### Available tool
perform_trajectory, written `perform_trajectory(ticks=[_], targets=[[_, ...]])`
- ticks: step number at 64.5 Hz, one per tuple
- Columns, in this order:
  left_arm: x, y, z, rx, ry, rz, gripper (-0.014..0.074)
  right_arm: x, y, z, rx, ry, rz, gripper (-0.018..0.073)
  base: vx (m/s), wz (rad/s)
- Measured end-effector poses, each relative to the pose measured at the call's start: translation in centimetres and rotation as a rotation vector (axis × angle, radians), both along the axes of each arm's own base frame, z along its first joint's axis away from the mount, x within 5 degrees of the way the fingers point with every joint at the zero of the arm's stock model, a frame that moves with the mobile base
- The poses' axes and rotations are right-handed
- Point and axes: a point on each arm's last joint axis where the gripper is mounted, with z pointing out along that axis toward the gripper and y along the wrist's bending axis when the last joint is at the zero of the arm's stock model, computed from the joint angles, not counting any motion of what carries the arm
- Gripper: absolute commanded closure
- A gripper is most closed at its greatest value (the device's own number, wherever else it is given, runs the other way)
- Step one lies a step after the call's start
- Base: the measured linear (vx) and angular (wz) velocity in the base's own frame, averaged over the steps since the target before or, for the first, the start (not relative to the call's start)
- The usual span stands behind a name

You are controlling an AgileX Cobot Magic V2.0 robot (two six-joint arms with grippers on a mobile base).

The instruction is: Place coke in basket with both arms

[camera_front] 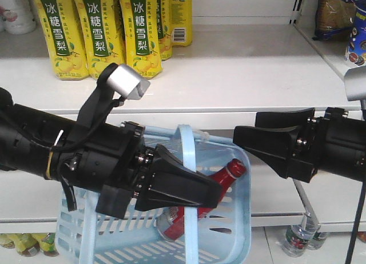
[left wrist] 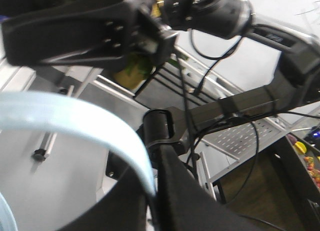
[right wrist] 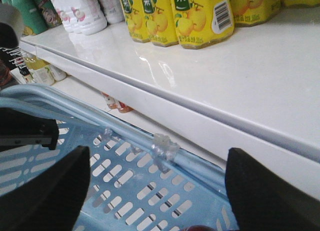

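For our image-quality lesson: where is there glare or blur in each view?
Front view: silver camera box blown out. Left wrist view: blurred throughout, basket handle softest. Right wrist view: glare on the shelf; dark fingers defocused.

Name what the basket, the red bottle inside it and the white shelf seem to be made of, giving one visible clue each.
Basket: moulded plastic, light blue, faint sheen; slotted walls, rounded rim. Red bottle: probably plastic, possibly glass, glossy; highlights on its neck. White shelf: smooth and glossy, perhaps painted metal; it faintly mirrors the yellow drinks.
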Motion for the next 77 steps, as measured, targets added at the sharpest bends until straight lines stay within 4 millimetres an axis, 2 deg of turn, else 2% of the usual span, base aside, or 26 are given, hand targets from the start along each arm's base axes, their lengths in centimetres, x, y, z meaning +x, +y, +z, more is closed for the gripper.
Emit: perform_trajectory(ticks=[8, 15, 30, 38, 47, 56, 63, 72, 77], targets=[[0.0, 0.0, 0.1, -0.009, 0.007, -0.001, 0.0603, 0.1, 0.0, 0.2, 0.021, -0.003, -0.014, 0.0055, 0.0, 0.0], [-0.1, 0.0, 0.1, -0.015, 0.011, -0.01, 0.0603, 0.1, -0.1, 0.8, 0.008, -0.03, -0.029, 0.0157, 0.0, 0.0], [-0.2, 0.0, 0.2, -0.02, 0.014, -0.014, 0.0603, -1.4, -1.1, 4.6, -0.116, -0.208, -0.138, 0.0575, 0.0, 0.0], [-0.1, 0.0, 0.2, -0.018, 0.012, -0.013, 0.0603, -3.6, -1.7, 6.4, -0.172, -0.298, -0.211, 0.0568, 0.0, 0.0], [-0.2, 0.0, 0.1, -0.017, 0.012, -0.013, 0.0603, -6.8, -2.1, 7.2, -0.141, -0.36, -0.257, 0.0565, 0.0, 0.0], [-0.1, 0.0, 0.2, -0.019, 0.013, -0.012, 0.0603, -10.4, -2.4, 5.7, -0.122, -0.405, -0.276, 0.0564, 0.0, 0.0], [-0.2, 0.0, 0.2, -0.02, 0.013, -0.013, 0.0603, -12.1, -2.6, 2.7, -0.103, -0.368, -0.297, 0.0564, 0.0, 0.0], [-0.2, 0.0, 0.2, -0.02, 0.013, -0.013, 0.0603, -12.7, -3.0, -1.6, -0.101, -0.283, -0.353, 0.0564, 0.0, 0.0], [-0.2, 0.0, 0.2, -0.02, 0.013, -0.013, 0.0603, -12.7, -3.3, -3.2, -0.107, -0.25, -0.383, 0.0564, 0.0, 0.0]])
